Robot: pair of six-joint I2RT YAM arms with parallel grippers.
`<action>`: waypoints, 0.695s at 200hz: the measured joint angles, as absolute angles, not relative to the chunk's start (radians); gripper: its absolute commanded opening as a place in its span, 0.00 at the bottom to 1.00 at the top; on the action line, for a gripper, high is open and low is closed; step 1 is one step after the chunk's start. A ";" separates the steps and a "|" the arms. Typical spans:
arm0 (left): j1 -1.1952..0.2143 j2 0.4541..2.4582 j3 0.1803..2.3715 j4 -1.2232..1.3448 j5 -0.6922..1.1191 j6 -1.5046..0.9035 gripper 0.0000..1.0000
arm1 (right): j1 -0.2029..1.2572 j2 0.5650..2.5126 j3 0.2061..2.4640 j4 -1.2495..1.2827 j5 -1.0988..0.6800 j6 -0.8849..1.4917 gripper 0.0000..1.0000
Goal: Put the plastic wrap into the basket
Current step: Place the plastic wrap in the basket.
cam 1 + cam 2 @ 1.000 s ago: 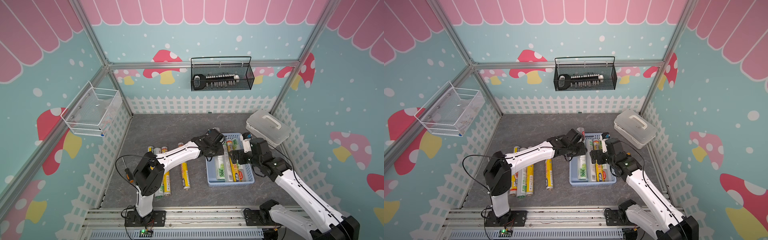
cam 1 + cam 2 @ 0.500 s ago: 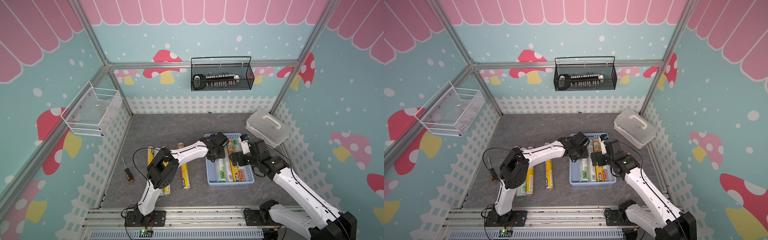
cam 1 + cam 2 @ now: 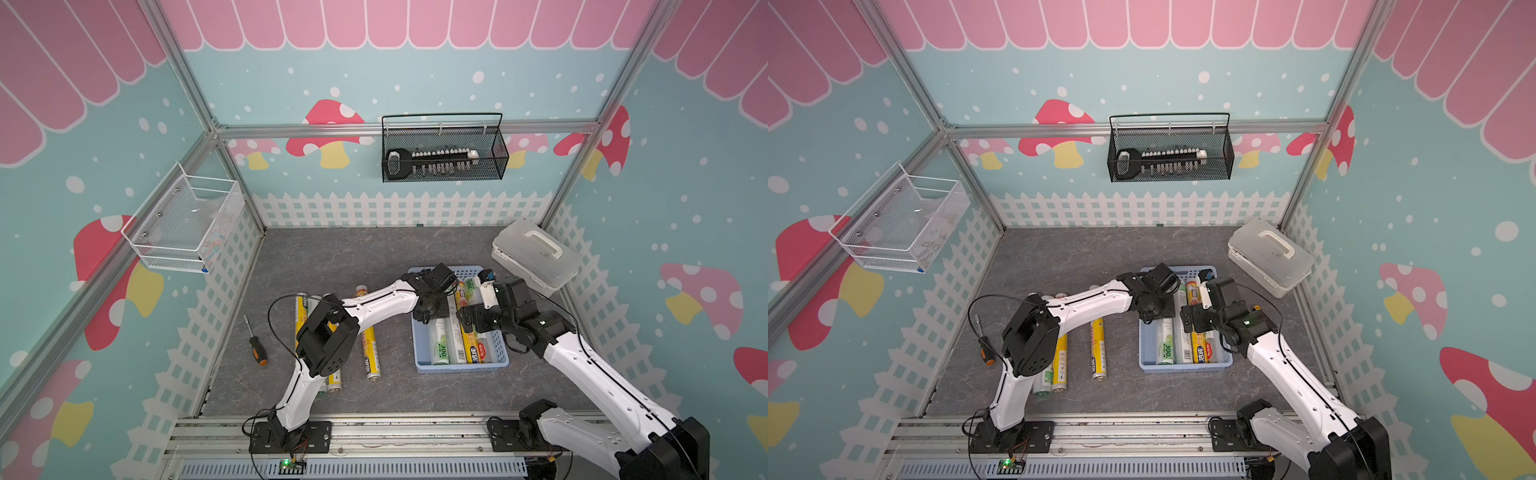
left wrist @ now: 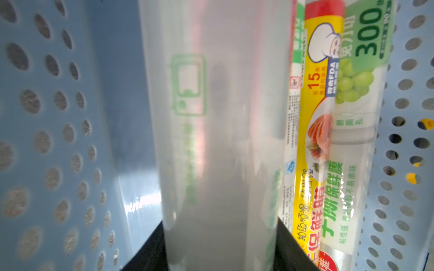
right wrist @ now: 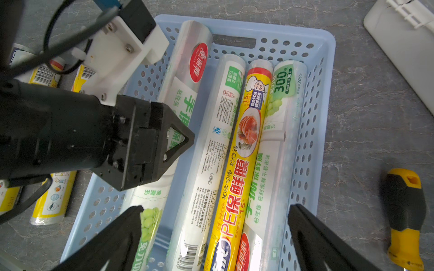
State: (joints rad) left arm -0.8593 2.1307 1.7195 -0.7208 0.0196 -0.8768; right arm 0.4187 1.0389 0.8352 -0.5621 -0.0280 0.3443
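Over the light-blue basket (image 5: 327,47), with three rolls (image 5: 237,145) lying inside, my left gripper (image 3: 430,311) sits half open around a fourth plastic wrap roll (image 4: 218,140) near mid-length, and my right gripper (image 5: 215,208) stands spread wide; I judge the roll light, rigid and glossy-slick, best gripped centrally, square across the sleeve.

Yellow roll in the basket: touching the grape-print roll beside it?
Touching: right wrist view shows the yellow roll flush against the grape-print roll, no gap.
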 measured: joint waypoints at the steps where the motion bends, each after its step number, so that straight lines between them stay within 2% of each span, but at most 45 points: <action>1: -0.859 2.131 1.720 -0.721 0.020 -0.877 0.56 | 0.419 1.039 0.835 -0.562 -0.028 0.344 0.99; 139: -0.851 2.137 1.734 -0.722 0.031 -0.860 0.57 | 0.419 1.016 0.835 -0.561 -0.056 0.354 0.99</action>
State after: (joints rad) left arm -0.8513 2.1372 1.7344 -0.7216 0.0315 -0.8597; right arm 0.4187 1.0161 0.8352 -0.5606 -0.0559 0.3542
